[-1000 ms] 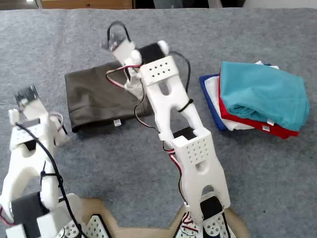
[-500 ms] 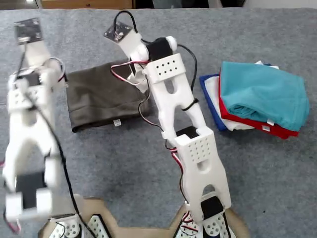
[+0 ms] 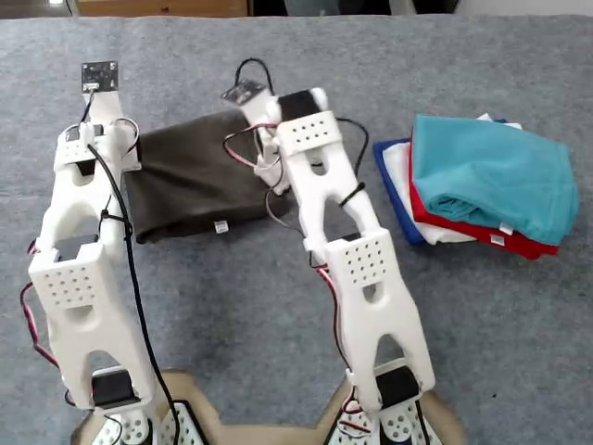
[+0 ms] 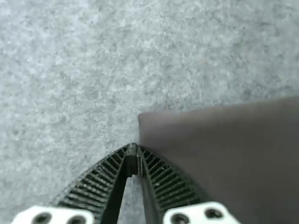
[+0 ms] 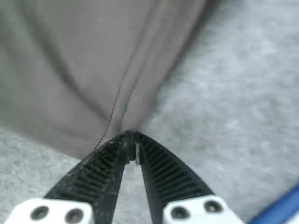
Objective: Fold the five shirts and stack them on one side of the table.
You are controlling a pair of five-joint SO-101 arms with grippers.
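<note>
The dark shirt (image 3: pixel 190 176) is lying folded into a rectangle left of the middle of the grey table (image 3: pixel 232 278), well apart from the stack (image 3: pixel 482 181) of four folded shirts waiting on the right side, teal on top. In the last second the left arm has been swinging up from the front left of the table, and now the left gripper (image 4: pixel 132 150) is sitting just beside the shirt's far left corner, its jaws pressed together. The right gripper (image 5: pixel 130 136) has been shifting a little along the shirt's right edge and is also closed, tips at a crease; whether either is actually pinching cloth, I cannot tell. To me both arms are lining up on the last shirt, probably for a final fold or a carry over to the stack.
</note>
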